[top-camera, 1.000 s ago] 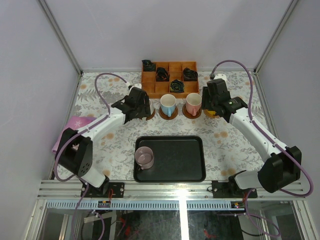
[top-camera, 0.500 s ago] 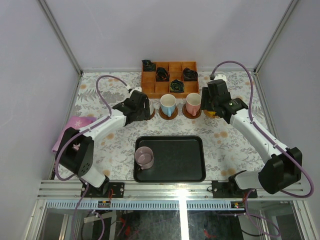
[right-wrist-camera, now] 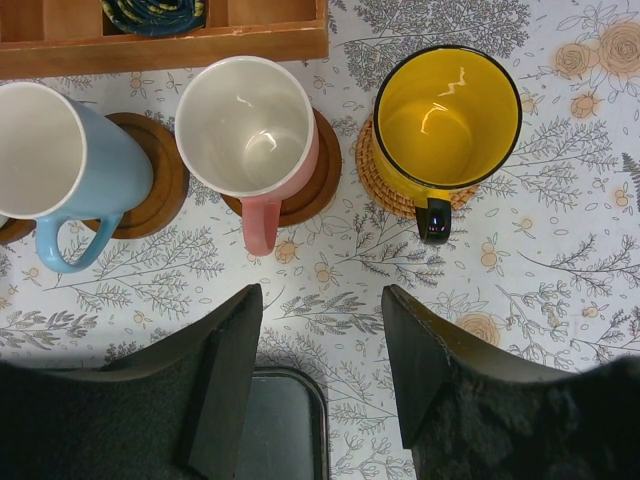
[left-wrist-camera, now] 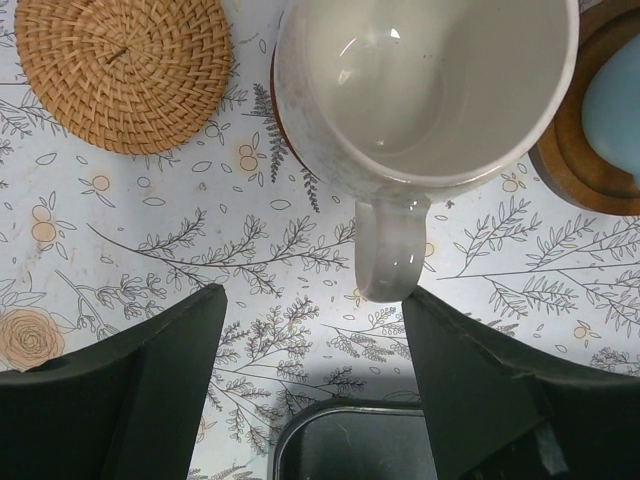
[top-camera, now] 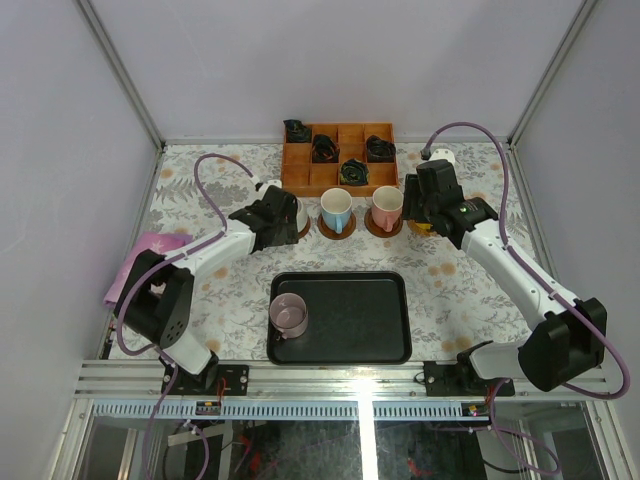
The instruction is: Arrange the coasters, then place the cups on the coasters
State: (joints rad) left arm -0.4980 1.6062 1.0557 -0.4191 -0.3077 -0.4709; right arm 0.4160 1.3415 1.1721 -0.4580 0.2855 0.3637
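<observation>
The white cup (left-wrist-camera: 430,90) stands on a dark wood coaster (left-wrist-camera: 273,105), handle toward my left gripper (left-wrist-camera: 315,340). That gripper is open, just short of the handle, with nothing between its fingers. An empty woven coaster (left-wrist-camera: 123,70) lies to the cup's left. The blue cup (right-wrist-camera: 60,150), pink cup (right-wrist-camera: 245,125) and yellow cup (right-wrist-camera: 445,115) each sit on a coaster in a row. My right gripper (right-wrist-camera: 320,330) hangs open above the cloth in front of the pink and yellow cups. The mauve cup (top-camera: 289,315) sits in the black tray (top-camera: 370,330).
An orange wooden box (top-camera: 338,158) with dark bundles stands right behind the row of cups. The tray lies close in front of both grippers. A pink cloth (top-camera: 140,262) lies at the table's left edge.
My left gripper has drawn back a little from the white cup, toward the near left. The right arm has not moved.
</observation>
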